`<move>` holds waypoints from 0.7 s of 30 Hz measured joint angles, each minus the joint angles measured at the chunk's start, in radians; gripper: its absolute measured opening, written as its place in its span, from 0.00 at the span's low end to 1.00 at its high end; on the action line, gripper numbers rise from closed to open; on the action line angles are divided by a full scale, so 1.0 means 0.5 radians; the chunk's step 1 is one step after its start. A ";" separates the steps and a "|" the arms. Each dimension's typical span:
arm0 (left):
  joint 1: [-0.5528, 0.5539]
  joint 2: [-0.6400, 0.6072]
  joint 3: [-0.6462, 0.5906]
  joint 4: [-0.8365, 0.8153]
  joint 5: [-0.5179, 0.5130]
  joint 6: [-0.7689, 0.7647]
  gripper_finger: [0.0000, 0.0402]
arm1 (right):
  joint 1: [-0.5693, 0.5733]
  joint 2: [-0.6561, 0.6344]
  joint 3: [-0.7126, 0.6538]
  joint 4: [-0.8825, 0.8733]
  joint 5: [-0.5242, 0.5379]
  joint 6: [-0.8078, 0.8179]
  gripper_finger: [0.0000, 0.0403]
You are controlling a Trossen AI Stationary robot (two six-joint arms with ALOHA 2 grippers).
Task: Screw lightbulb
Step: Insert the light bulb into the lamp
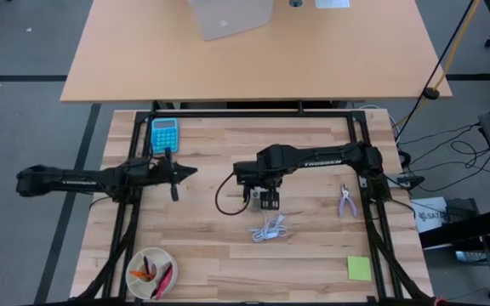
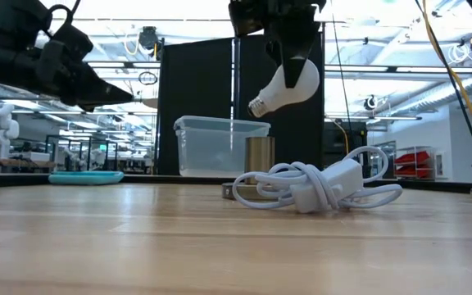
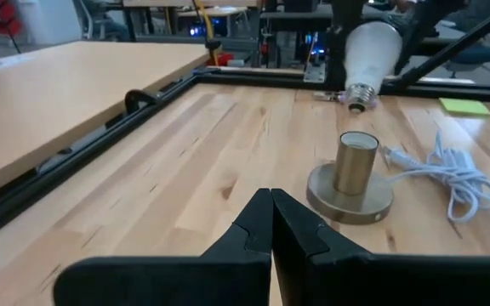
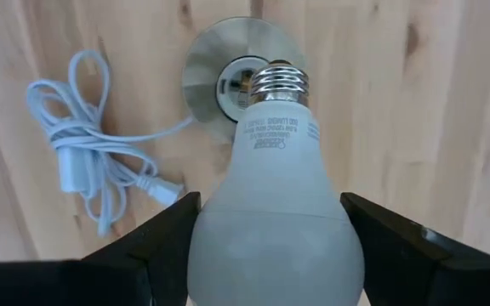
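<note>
above the socket (image 4: 228,81), right claw (image 4: 270,246) clamps the frosted white lightbulb (image 4: 275,195), silvery threads down.

One lightbulb (image 4: 275,195) sits between the right gripper's fingers (image 4: 156,242). Beyond its screw end are one metal socket (image 4: 215,72) and one bundled white cable (image 4: 88,166). On the table: one blue calculator (image 1: 164,134), one pair of pliers (image 1: 345,201), one green sticky note (image 1: 359,269), one bowl (image 1: 136,258). Two grippers: right gripper (image 4: 275,255), left gripper (image 3: 270,229).
</note>
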 joint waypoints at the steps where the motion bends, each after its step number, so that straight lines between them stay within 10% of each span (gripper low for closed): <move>1: 0.010 0.033 0.000 0.042 0.011 -0.018 0.00 | -0.002 0.000 0.000 0.005 -0.033 -0.002 0.62; 21: 0.064 1.044 0.447 0.538 0.324 -0.030 0.00 | -0.004 0.000 0.000 0.018 -0.054 -0.026 0.62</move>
